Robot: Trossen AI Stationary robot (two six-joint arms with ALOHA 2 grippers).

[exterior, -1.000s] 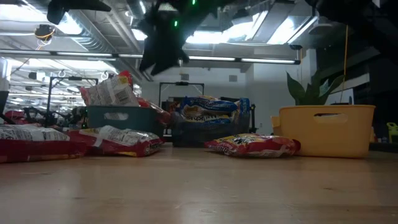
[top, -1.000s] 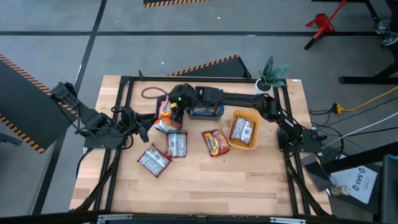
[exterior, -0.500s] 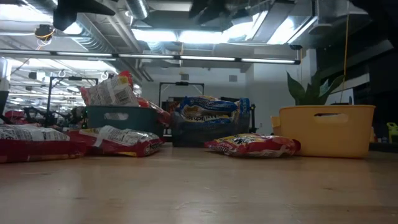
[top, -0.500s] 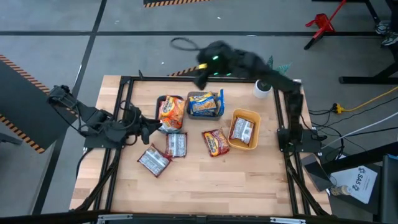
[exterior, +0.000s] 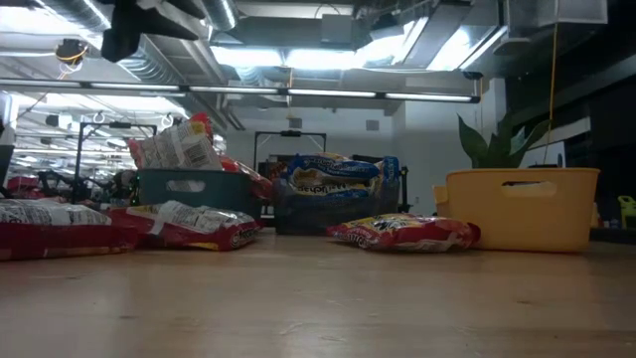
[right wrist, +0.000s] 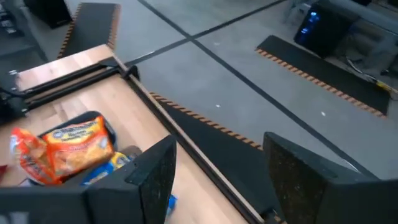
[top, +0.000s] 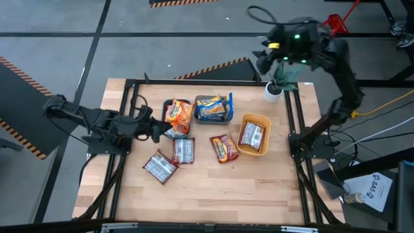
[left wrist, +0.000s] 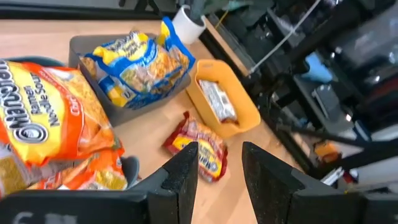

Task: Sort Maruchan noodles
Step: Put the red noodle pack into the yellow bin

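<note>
The Maruchan noodles [top: 184, 150] lay partly loose on the worktop [top: 213, 194] and partly in trays. Nearest the front edge, two silvery-white-and-red packets [top: 160, 166] and one orange-red packet [top: 224, 147] rested flat on the wood, near one another but outside any tray. The packets appeared light, soft and crinkly, with slippery film; a pinch across a flat sealed edge was judged the safest hold, since a squeeze on the middle could crush the noodle block. Behind them, the orange tray [top: 253, 135] held one silvery packet [top: 251, 134]. Farther back, the teal tray [top: 169, 105] held orange-red packets [top: 179, 115], heaped above its rim, and the grey tray [top: 213, 98] just beside it held yellow-and-blue packets [top: 212, 109]. The left gripper [left wrist: 219, 163] hovered beside the teal tray, its jaws narrowly parted and holding nothing. The right gripper [right wrist: 216, 167] was raised high beyond the far edge of the worktop, near a potted plant [top: 282, 78], with jaws wide apart and empty.
</note>
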